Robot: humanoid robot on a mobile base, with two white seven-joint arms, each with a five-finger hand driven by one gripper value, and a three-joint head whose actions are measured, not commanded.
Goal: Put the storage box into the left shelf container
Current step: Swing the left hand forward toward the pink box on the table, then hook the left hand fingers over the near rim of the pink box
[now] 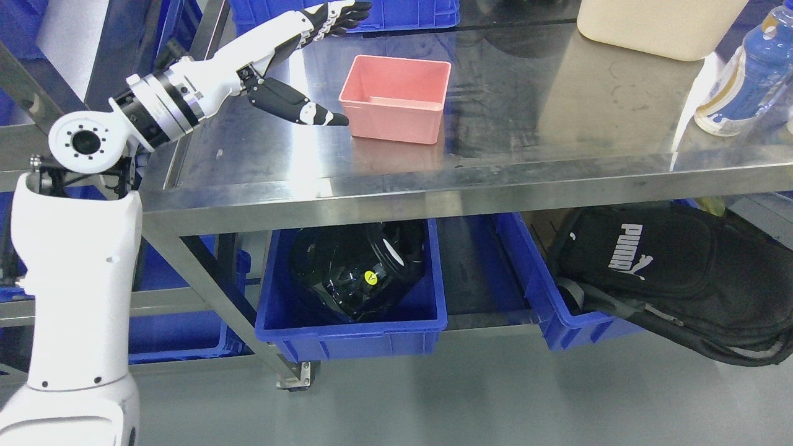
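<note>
Storage box [394, 98] on steel table [557, 105] — left hand [303, 56] spread beside it.

Your left arm [80, 297] wears glossy white shells with a round black-centred joint cap, and its hand [297, 56] has black-and-white segmented fingers.

**What sat around the work area**

I saw a cream bin [657, 28] at the steel table's [557, 124] far edge and a blue bottle [740, 80] at right. Below, a black Puma bag [675, 272] slumped over one blue crate [551, 310] (contents hidden).
</note>
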